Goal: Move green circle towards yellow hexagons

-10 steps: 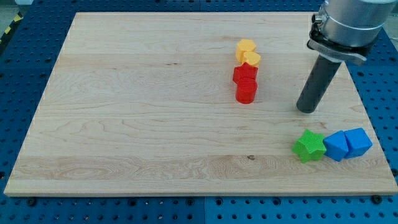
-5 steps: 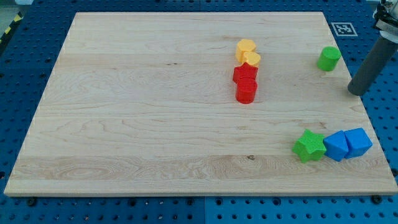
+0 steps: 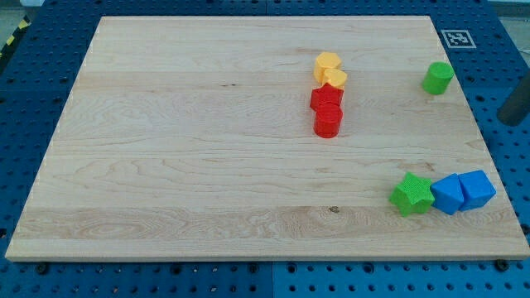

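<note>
The green circle (image 3: 437, 78) stands near the board's right edge, toward the view's top. Two yellow blocks (image 3: 330, 69), touching each other, lie to its left at the board's upper middle. My tip (image 3: 508, 122) shows at the view's right edge, off the board, to the right of and a little below the green circle, apart from it. Only the rod's lower end is in view.
Two red blocks (image 3: 327, 108) sit right below the yellow ones, forming a short column. A green star (image 3: 411, 194) and two blue blocks (image 3: 462, 191) lie in a row at the board's lower right. A marker tag (image 3: 455, 38) sits beyond the board's top right corner.
My rod has swung from over the board's right side out past its right edge, uncovering the green circle. No block has moved.
</note>
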### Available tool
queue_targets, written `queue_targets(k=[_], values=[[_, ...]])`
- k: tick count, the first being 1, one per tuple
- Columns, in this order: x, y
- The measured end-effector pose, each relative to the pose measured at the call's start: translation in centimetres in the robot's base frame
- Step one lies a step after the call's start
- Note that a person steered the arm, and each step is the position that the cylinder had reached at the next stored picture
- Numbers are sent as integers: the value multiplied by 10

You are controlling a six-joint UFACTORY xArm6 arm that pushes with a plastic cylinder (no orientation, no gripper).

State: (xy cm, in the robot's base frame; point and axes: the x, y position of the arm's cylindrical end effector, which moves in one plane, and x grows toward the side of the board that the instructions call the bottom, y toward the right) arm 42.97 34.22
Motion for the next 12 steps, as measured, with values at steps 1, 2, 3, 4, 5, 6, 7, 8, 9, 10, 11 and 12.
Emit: queue_targets(k=[1,2,3,4,5,6,7,8,9,10,11,12], values=[[-23,2],[-43,2],[-45,2],[-45,2],[-49,2],[-59,2],[-68,2],[-74,-7],[-65,-13],[-71,-32],[-84,-35],[-84,-54]])
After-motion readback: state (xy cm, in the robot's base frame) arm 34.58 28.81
